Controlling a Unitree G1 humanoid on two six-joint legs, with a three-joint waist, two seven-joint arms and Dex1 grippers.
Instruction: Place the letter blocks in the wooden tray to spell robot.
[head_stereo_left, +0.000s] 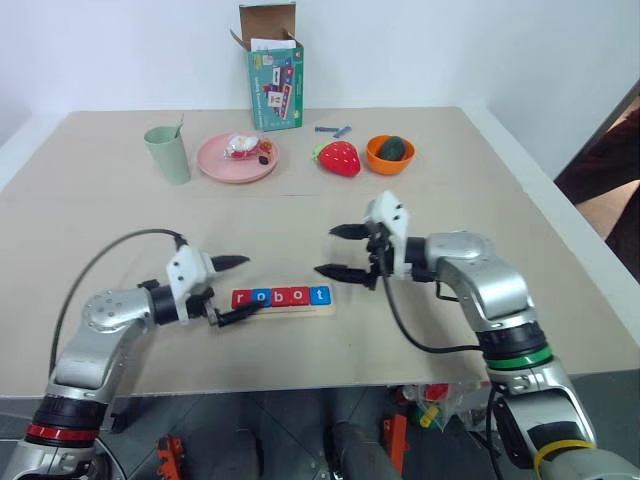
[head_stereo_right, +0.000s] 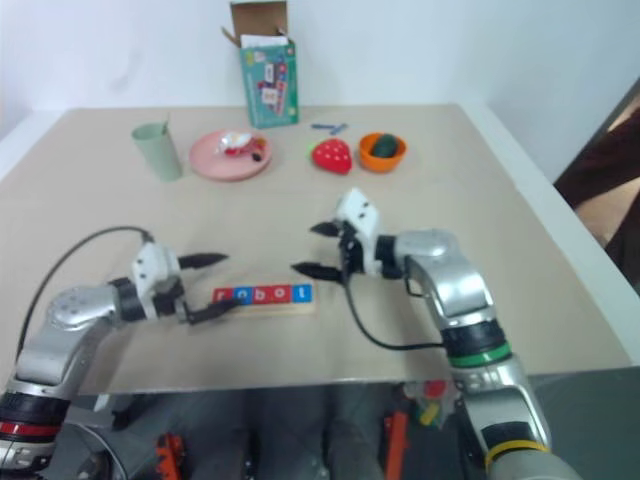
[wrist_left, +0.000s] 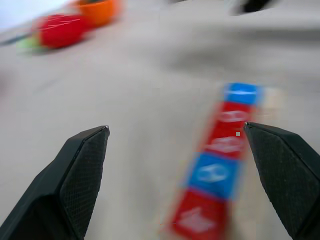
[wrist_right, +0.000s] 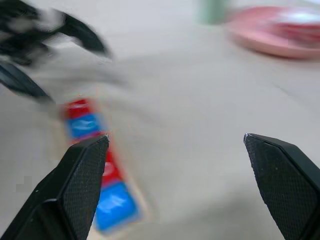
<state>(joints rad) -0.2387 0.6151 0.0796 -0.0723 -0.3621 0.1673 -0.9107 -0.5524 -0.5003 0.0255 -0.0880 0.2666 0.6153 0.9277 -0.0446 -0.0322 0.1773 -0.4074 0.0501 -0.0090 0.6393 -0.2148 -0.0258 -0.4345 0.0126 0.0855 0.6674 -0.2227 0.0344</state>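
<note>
Wooden tray: mid-table, between both grippers.
Letter blocks: five in the tray, reading "robot", red-blue-red-red-blue.
Left gripper: at the tray's left end, fingers spread wide, holding nothing.
Right gripper: just right of the tray, above the table, fingers wide apart, empty.
Pink plate: far behind the tray, holding small items.
Orange bowl: behind the tray, holding a dark green item.

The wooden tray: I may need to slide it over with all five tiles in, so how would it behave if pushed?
The wooden tray lies flat and low, so it would probably slide, not tip. The letter blocks look loose and might shift.
</note>
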